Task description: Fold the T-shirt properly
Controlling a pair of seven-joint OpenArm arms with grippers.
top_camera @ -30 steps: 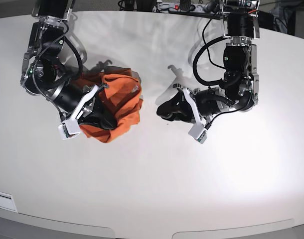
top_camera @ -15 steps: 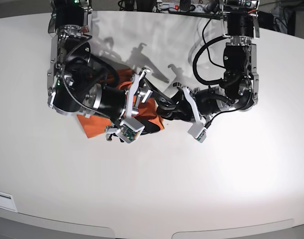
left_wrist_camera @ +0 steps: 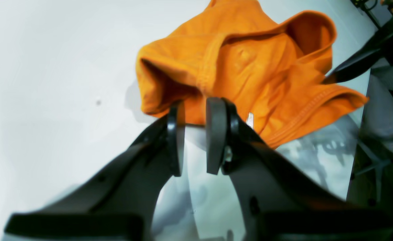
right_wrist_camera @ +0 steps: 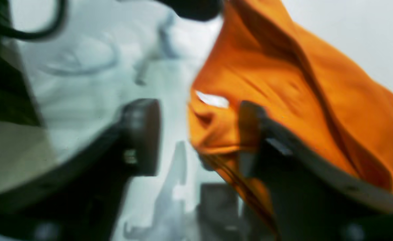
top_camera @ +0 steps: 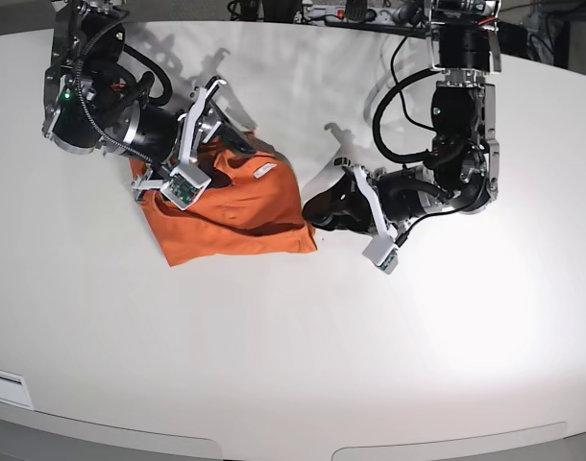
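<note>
Spread the crumpled T-shirt [top_camera: 231,206] flat on the bench [top_camera: 303,336] first. Left jaws narrow, empty; right jaws wide, fabric between them.

The T-shirt [top_camera: 231,216] is plain solid orange, no print anywhere, with stitching in the same orange along the hems. There's a tiny white tag [left_wrist_camera: 250,120] on it, and the folds go darker, more burnt orange in the shade. The table [top_camera: 303,355] is flat white with grey shadows. The left gripper [left_wrist_camera: 195,135] has black fingers with dark grey pads [left_wrist_camera: 215,134]. The right gripper [right_wrist_camera: 196,137] looks black too, maybe with a paler edge, but that view's pretty blurry.
</note>
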